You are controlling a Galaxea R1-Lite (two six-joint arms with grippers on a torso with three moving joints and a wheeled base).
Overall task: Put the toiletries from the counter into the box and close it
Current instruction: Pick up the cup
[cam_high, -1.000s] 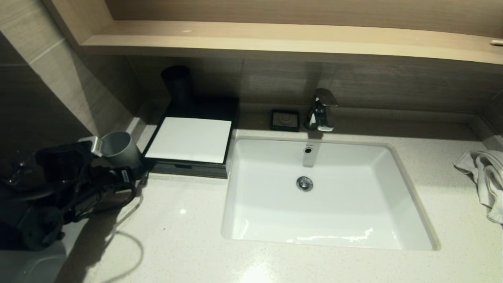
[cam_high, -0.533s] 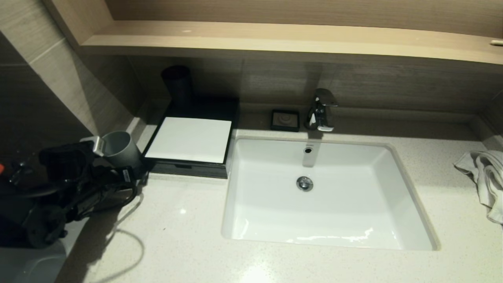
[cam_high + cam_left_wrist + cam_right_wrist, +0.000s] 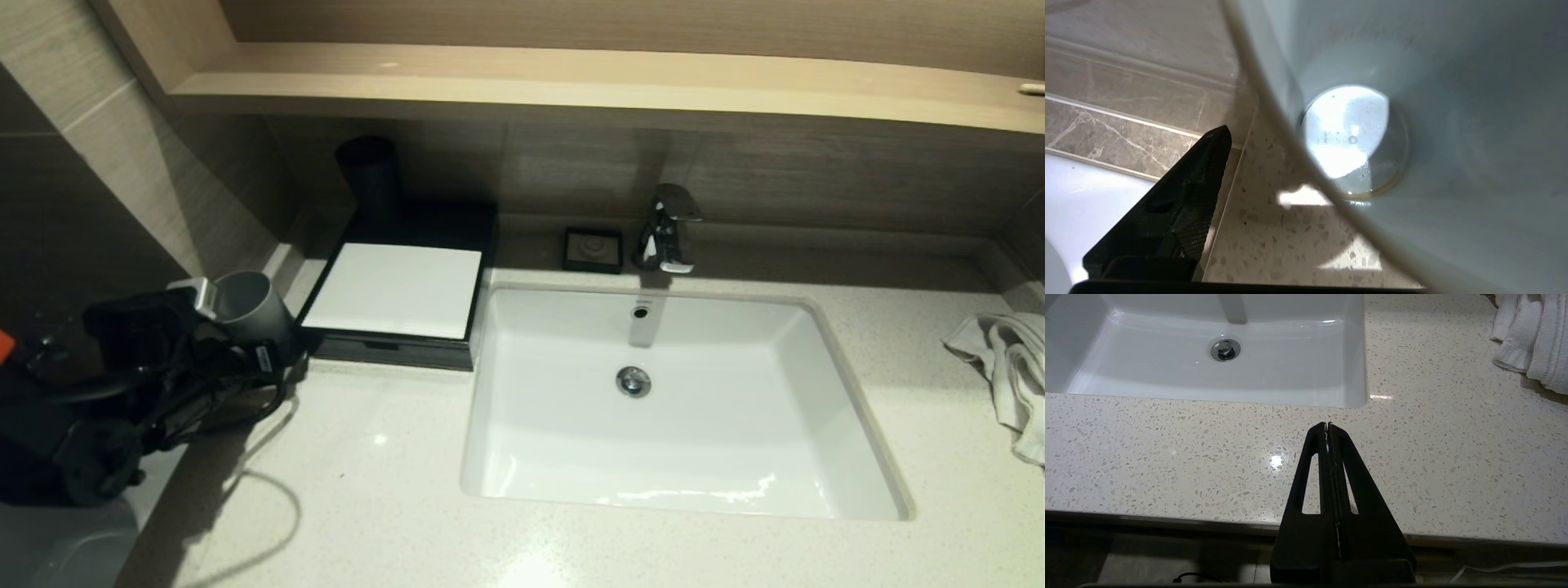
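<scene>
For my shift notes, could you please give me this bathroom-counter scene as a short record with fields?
left gripper: open, at the grey cup's mouth, left end of the counter
right gripper: shut, over the counter's front edge
box: drawer closed, beside the cup, left of the basin
toiletries: none in view
towel: crumpled, counter's right end

No legible text, label, brand, number or sign anywhere. Small white tag on the left arm's cable [image 3: 264,360]: marks too small to read. Faint marking above the basin's overflow hole [image 3: 641,311]: unreadable.
</scene>
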